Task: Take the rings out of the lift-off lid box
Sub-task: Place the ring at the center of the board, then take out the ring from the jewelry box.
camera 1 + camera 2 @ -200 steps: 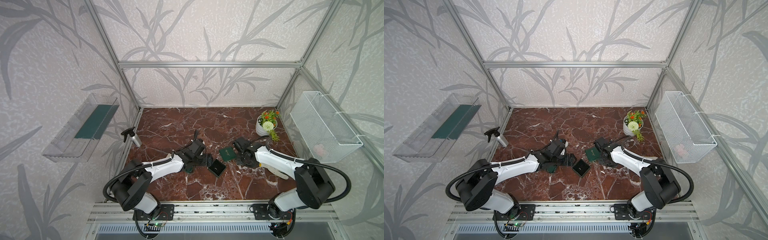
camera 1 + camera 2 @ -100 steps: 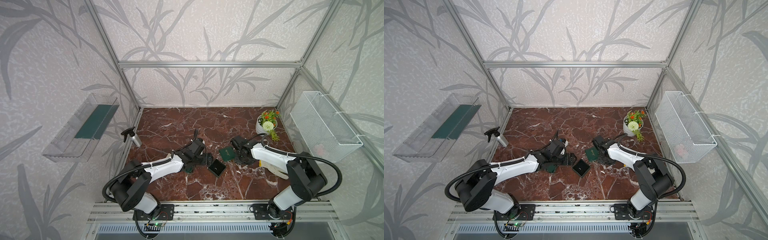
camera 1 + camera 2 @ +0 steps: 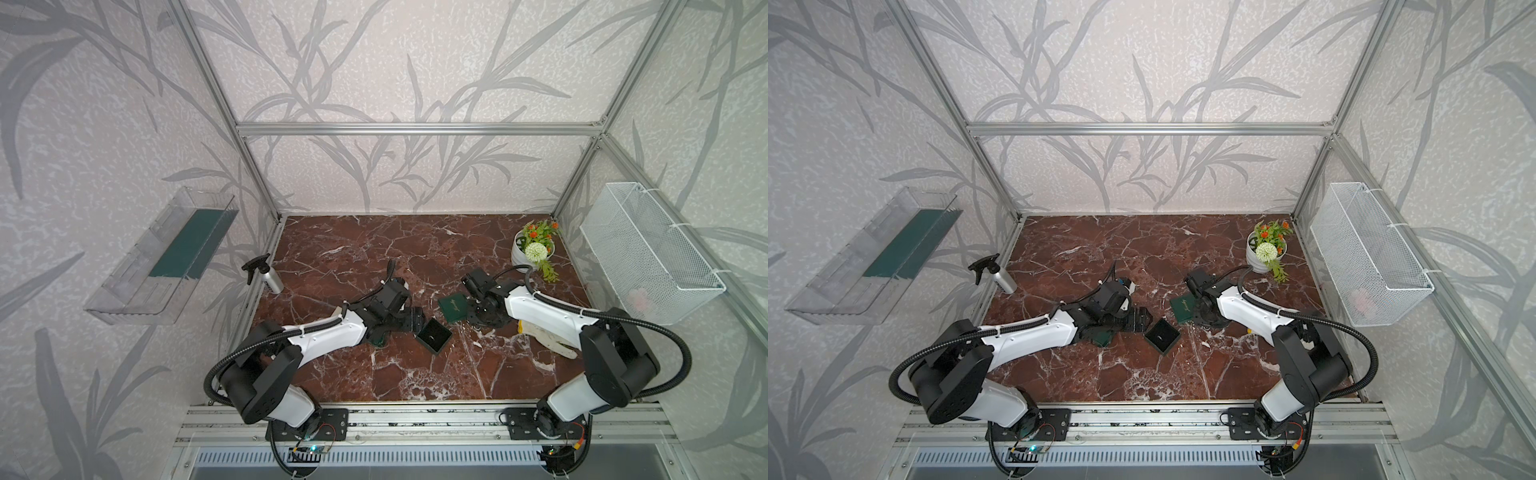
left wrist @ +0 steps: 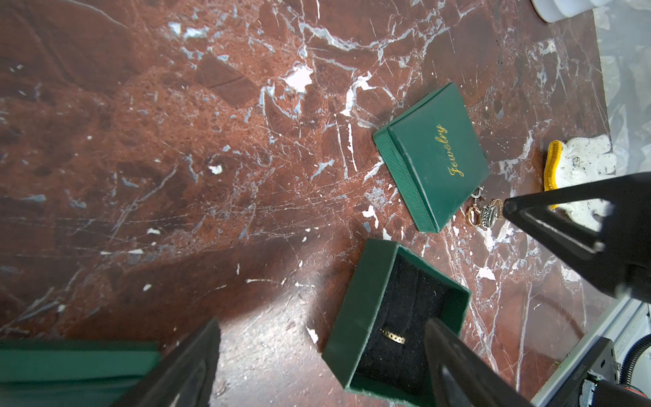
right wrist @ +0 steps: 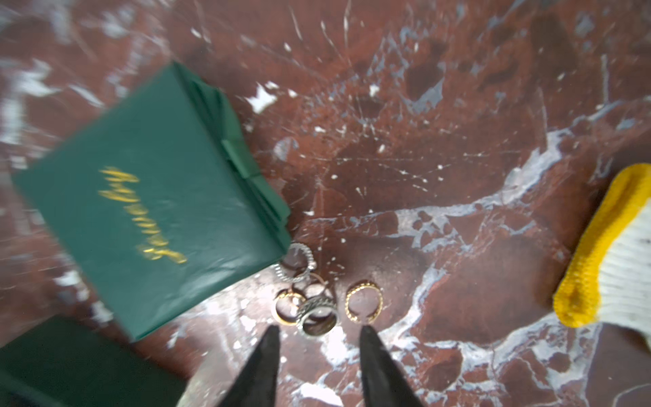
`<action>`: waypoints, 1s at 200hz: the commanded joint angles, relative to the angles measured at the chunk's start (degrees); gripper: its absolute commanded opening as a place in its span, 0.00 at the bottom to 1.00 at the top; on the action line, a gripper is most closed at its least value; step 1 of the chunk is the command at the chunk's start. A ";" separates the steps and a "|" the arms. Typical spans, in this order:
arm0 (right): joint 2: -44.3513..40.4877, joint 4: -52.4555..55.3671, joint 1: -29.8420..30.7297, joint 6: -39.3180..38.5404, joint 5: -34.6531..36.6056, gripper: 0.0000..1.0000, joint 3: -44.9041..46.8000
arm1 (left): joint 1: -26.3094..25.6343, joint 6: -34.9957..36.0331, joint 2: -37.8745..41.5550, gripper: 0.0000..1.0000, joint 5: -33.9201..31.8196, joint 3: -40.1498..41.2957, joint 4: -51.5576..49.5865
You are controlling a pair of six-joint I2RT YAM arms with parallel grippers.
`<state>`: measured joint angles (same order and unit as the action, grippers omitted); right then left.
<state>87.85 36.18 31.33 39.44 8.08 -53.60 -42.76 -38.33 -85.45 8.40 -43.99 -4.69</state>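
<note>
The open green box base [image 4: 355, 317] with black foam sits mid-table in both top views [image 3: 434, 336] [image 3: 1162, 336]. One gold ring [image 4: 392, 338] stands in its foam. The lid [image 5: 148, 201], lettered "Jewelry", lies flat just beyond the base [image 3: 453, 306]. Several rings [image 5: 317, 310] lie on the marble against the lid's corner, also seen in the left wrist view [image 4: 484, 211]. My right gripper [image 5: 318, 333] is open just short of those rings, holding nothing. My left gripper [image 4: 322, 327] is open low beside the box base, one finger [image 4: 458, 366] over its rim.
A second green box [image 3: 378, 340] lies under my left wrist. A white glove with a yellow cuff [image 5: 613, 253] lies under the right arm. A spray bottle [image 3: 266, 276] stands at the left edge and a flower pot [image 3: 534, 249] at the back right. A wire basket [image 3: 648, 253] hangs right.
My right gripper has gone from shut to open by the rings beside the lid, and its arm has shifted slightly. The left arm has not moved.
</note>
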 commanded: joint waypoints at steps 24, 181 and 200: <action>-5.98 -1.84 2.45 -6.12 -3.47 0.59 2.05 | 0.40 0.21 2.47 0.88 -0.90 1.08 -0.15; 2.32 -10.96 22.52 -7.15 -9.22 0.33 -1.75 | 1.94 -5.62 12.39 0.88 -4.64 9.58 -1.37; 3.93 -10.36 22.65 -7.40 -8.65 0.33 -2.90 | 1.91 -5.12 12.67 0.88 -4.75 9.32 -1.69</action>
<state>90.24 26.22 53.39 31.88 -0.67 -53.69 -41.08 -42.59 -73.95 4.58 -35.05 -5.39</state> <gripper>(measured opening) 0.330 0.880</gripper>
